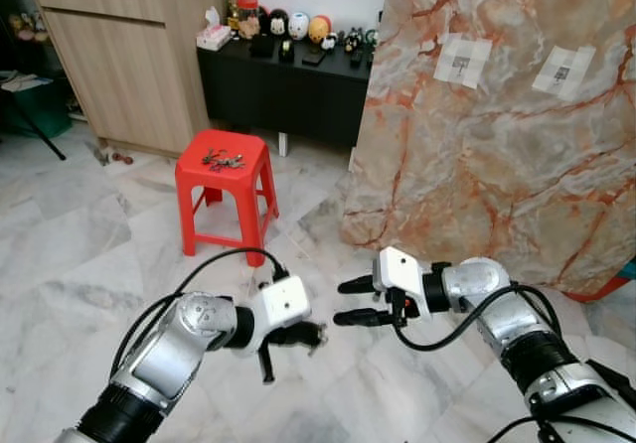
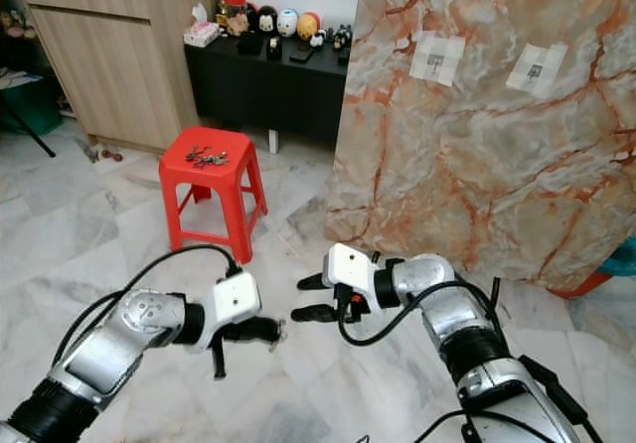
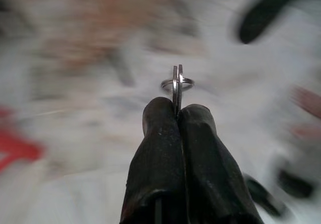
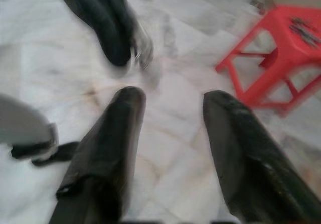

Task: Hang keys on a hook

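Both grippers hang low over the marble floor (image 1: pixel 70 264): the left gripper (image 1: pixel 316 336) pinches the keys between its fingertips, the right gripper (image 1: pixel 353 301) spread wide beside it, so a handover could drop it.

no words, numbers or brand names can be read anywhere. two white paper squares (image 1: pixel 464 61) (image 1: pixel 562 71) are stuck on the marble-patterned slab (image 1: pixel 497 155) at the far right, each with a small dark printed mark at its middle, too small to make out. the jar (image 1: pixel 247 11) and the small tissue box (image 1: pixel 213 36) on the black sideboard (image 1: pixel 288 75) at the far left of the slab carry labels too small to read.
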`<state>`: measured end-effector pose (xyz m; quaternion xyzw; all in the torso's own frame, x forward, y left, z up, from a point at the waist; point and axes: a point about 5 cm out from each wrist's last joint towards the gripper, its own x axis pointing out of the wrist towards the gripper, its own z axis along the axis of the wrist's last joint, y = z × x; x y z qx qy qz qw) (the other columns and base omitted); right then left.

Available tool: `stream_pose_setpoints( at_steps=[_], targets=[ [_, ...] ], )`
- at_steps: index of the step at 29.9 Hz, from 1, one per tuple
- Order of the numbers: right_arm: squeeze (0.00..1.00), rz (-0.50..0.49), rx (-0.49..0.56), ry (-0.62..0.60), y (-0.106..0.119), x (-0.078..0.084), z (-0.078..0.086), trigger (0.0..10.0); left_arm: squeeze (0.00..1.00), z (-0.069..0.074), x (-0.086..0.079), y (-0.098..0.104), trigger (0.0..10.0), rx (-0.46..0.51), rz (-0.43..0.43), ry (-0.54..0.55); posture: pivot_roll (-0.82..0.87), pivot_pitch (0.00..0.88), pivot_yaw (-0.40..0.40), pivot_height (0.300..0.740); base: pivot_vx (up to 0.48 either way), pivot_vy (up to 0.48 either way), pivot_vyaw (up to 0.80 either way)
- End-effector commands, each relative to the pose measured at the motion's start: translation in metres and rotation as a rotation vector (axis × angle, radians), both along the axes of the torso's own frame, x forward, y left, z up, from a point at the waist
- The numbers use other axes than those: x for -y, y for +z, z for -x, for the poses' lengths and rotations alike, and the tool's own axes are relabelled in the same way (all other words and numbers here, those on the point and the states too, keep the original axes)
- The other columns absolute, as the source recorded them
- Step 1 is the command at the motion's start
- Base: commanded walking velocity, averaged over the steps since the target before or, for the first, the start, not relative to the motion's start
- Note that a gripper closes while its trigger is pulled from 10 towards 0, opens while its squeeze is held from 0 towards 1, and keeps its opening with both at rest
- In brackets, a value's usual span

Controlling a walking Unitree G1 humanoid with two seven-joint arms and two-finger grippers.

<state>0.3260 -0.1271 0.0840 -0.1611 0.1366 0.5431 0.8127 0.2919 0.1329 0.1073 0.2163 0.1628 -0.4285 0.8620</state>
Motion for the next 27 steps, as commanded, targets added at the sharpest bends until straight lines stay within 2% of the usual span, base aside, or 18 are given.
stream_pose_setpoints(
  at_steps=[1,3,4,5,6,7,9,11,12,14,15,18,20,24,27],
  targets=[
    [0.00,0.012,-0.012,-0.097,-0.008,0.010,0.000,10.0,0.00,-0.002,-0.004,0.000,0.0,0.039,0.020,0.058,0.11,0.000,-0.107,0.740,0.000,0.000,0.00],
    [0.00,0.022,-0.032,-0.213,-0.022,0.016,0.003,10.0,0.00,-0.003,-0.005,0.001,0.0,0.056,0.071,0.118,0.11,0.000,-0.109,0.740,0.000,0.000,0.00],
    [0.00,0.022,-0.032,-0.213,-0.022,0.016,0.003,10.0,0.00,-0.003,-0.005,0.001,0.0,0.056,0.071,0.118,0.11,0.000,-0.109,0.740,0.000,0.000,0.00],
    [0.00,0.018,-0.048,-0.287,-0.028,0.021,0.004,10.0,0.00,-0.004,-0.004,0.002,0.6,0.086,0.079,0.144,0.11,0.000,-0.107,0.740,0.000,0.000,0.00],
    [0.00,0.017,-0.070,-0.395,-0.037,0.028,0.006,10.0,0.00,-0.007,-0.005,0.004,10.0,0.109,0.110,0.211,0.11,0.000,-0.105,0.740,0.000,0.000,0.00],
    [0.00,0.031,-0.091,-0.527,-0.049,0.037,0.011,10.0,0.00,-0.012,-0.007,0.007,10.0,0.133,0.159,0.297,0.10,0.000,-0.104,0.740,0.000,0.000,0.00],
    [0.00,0.052,-0.143,-0.714,-0.068,0.049,0.021,10.0,0.00,-0.018,-0.008,0.010,10.0,0.160,0.238,0.403,0.09,0.000,-0.103,0.740,0.000,0.000,0.00],
    [0.00,0.063,-0.196,-0.827,-0.081,0.055,0.030,10.0,0.00,-0.021,-0.006,0.013,10.0,0.185,0.281,0.436,0.08,0.000,-0.100,0.740,0.000,0.000,0.00],
    [0.00,0.064,-0.250,-0.911,-0.093,0.058,0.040,10.0,0.00,-0.022,-0.005,0.015,10.0,0.202,0.309,0.461,0.08,0.000,-0.096,0.740,0.000,0.000,0.00],
    [0.00,0.068,-0.306,-0.992,-0.105,0.060,0.051,10.0,0.00,-0.024,-0.003,0.016,10.0,0.217,0.336,0.488,0.08,0.000,-0.096,0.740,0.000,0.000,0.00],
    [0.00,0.072,-0.371,-1.090,-0.117,0.062,0.064,10.0,0.00,-0.025,-0.004,0.016,10.0,0.226,0.350,0.519,0.08,0.000,-0.095,0.740,0.000,0.000,0.00],
    [0.00,0.051,-0.442,-1.168,-0.131,0.059,0.082,10.0,0.00,-0.026,-0.013,0.010,10.0,0.237,0.347,0.603,0.08,0.000,-0.095,0.740,0.000,0.000,0.00],
    [0.00,0.044,-0.446,-1.180,-0.134,0.058,0.085,10.0,0.00,-0.026,-0.016,0.008,10.0,0.238,0.355,0.627,0.07,0.000,-0.096,0.740,0.000,0.000,0.00],
    [0.00,0.005,-0.496,-1.311,-0.145,0.064,0.104,10.0,0.00,-0.021,-0.037,0.003,10.0,0.277,0.357,0.735,0.08,0.000,-0.099,0.740,0.000,0.000,0.00],
    [0.00,-0.042,-0.510,-1.418,-0.148,0.071,0.111,10.0,0.00,-0.013,-0.058,0.007,10.0,0.332,0.359,0.811,0.08,0.000,-0.084,0.740,0.000,0.000,0.00]
  ],
)
